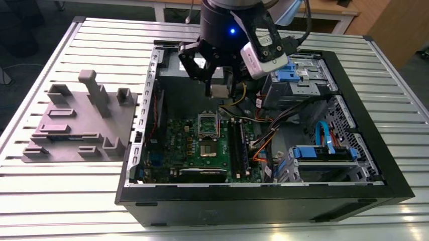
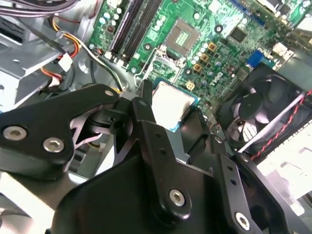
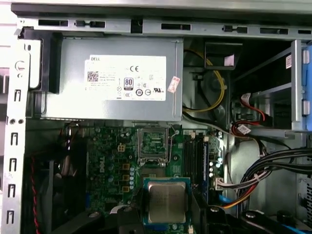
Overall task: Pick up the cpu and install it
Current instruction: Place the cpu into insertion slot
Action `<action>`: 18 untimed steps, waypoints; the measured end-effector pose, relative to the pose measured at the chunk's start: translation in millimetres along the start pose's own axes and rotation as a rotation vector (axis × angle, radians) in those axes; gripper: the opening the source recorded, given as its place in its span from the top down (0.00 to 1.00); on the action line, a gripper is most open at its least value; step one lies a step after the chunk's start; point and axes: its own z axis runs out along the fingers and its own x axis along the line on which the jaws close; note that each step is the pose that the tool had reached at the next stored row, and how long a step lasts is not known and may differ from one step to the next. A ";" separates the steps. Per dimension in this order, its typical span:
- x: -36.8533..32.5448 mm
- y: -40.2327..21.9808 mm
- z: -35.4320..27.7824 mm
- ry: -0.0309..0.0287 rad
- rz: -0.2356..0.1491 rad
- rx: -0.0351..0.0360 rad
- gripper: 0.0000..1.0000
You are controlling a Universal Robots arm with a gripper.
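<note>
The cpu [image 1: 218, 91] is a small square chip with a shiny silver top, and my gripper [image 1: 219, 93] is shut on it. The chip hangs above the motherboard inside the open computer case, a little behind the socket [image 1: 208, 126] in the exterior view. In both wrist views the black fingers [image 2: 142, 108] press the chip's two opposite edges. The cpu [image 3: 166, 202] sits apart from the silver-framed socket [image 3: 155, 144], whose dark contact field lies uncovered. In the second wrist view the cpu [image 2: 170, 103] is nearer the camera than the socket [image 2: 182, 37].
The grey power supply [image 3: 112, 78] lies just beyond the socket. Memory slots [image 1: 238, 145] and a bundle of cables [image 1: 268, 135] run beside it. A black fan [image 2: 258, 107] stands nearby. Blue drive cages [image 1: 295, 75] fill the case's right. A grey fixture [image 1: 74, 125] rests on the table at left.
</note>
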 end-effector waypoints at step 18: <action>1.1 -14.2 28.6 0.0009 0.032 0.0019 0.53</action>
